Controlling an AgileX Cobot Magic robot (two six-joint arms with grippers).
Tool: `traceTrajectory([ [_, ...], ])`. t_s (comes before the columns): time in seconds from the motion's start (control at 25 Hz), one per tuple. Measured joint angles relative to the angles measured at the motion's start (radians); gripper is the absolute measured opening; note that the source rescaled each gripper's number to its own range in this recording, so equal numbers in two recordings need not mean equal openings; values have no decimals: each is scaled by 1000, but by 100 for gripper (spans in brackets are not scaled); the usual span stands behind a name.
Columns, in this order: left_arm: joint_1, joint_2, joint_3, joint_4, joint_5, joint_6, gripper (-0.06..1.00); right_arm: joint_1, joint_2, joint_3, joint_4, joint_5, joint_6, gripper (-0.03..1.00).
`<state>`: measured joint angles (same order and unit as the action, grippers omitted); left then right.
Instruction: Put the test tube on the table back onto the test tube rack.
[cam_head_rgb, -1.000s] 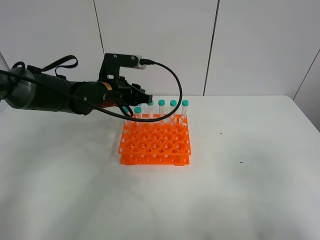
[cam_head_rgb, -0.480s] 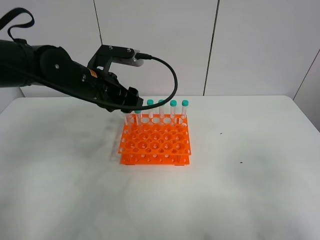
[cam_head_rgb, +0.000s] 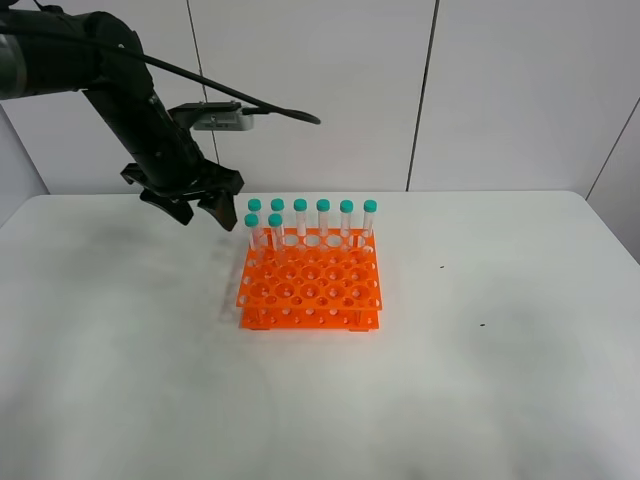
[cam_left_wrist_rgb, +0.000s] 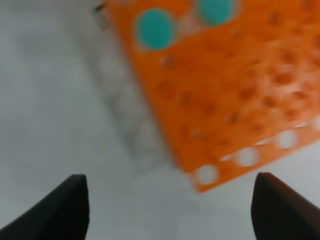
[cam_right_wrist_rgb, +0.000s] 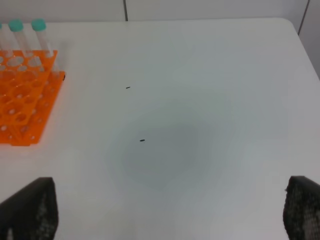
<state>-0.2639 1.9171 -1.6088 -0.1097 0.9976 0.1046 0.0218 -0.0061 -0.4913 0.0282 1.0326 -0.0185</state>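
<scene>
The orange test tube rack (cam_head_rgb: 310, 285) stands mid-table on the white table (cam_head_rgb: 500, 390). Several teal-capped tubes stand upright in its far rows. The tube closest to my left gripper is a test tube (cam_head_rgb: 251, 230) at the rack's far-left corner. No tube lies on the table. My left gripper (cam_head_rgb: 205, 213) hangs open and empty, up and left of that corner, touching nothing. The blurred left wrist view shows the left gripper (cam_left_wrist_rgb: 175, 210), the rack (cam_left_wrist_rgb: 225, 90) and a teal cap (cam_left_wrist_rgb: 155, 29). My right gripper (cam_right_wrist_rgb: 165, 210) is open over bare table, right of the rack (cam_right_wrist_rgb: 20, 100).
The left arm's black cable (cam_head_rgb: 270, 110) arcs above the rack's far-left side. Two small dark specks (cam_head_rgb: 442, 267) mark the table right of the rack. White wall panels stand behind the table's far edge.
My left gripper opened and pulled back to the left away from the rack's far-left corner. The tubes it covered now stand free in the rack.
</scene>
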Motion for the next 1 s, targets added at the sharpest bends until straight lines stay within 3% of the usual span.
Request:
traceTrajectory([
  [0.16, 122, 9, -17, 62, 59, -25, 100, 0, 0, 0, 0, 0, 0, 100],
  [0.4, 259, 9, -18, 74, 176, -40, 100, 0, 0, 0, 0, 0, 0, 100],
  [0.68, 261, -46, 41, 71, 176, -42, 99, 0, 0, 0, 0, 0, 0, 100],
  [1.0, 261, -400, 408, 71, 176, -43, 96, 0, 0, 0, 0, 0, 0, 100],
])
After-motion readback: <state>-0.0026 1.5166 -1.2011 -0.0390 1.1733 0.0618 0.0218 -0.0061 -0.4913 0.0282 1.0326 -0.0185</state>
